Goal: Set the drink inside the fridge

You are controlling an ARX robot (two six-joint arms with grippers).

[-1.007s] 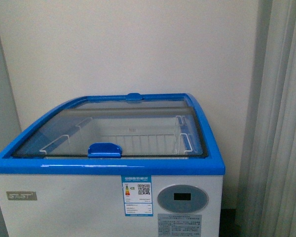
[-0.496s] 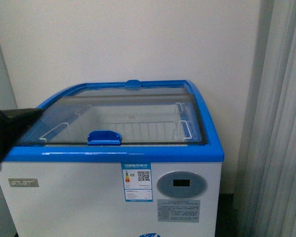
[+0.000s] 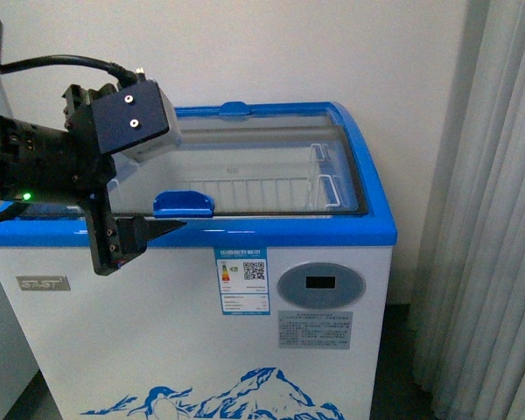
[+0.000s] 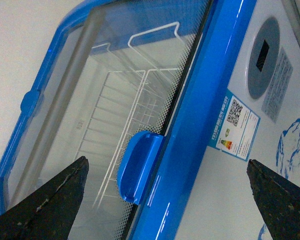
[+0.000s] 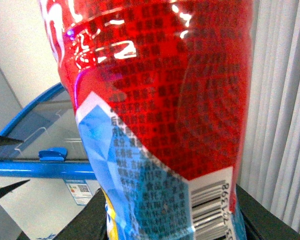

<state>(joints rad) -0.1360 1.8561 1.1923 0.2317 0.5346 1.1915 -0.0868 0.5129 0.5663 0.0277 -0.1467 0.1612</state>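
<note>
1. Left end effector spread wide apart, hovering at the fridge front rim, close to the lid handle.
2. Right end effector clamped on the drink, bottle upright, apart from the fridge.

You are in a plain indoor room; whether it is an office, a lab or a shop's back corner you cannot tell. A shop-style chest freezer with curved glass lids and a printed label on its white front stands against a bare off-white wall, and pale pleated curtains hang just beside it
</note>
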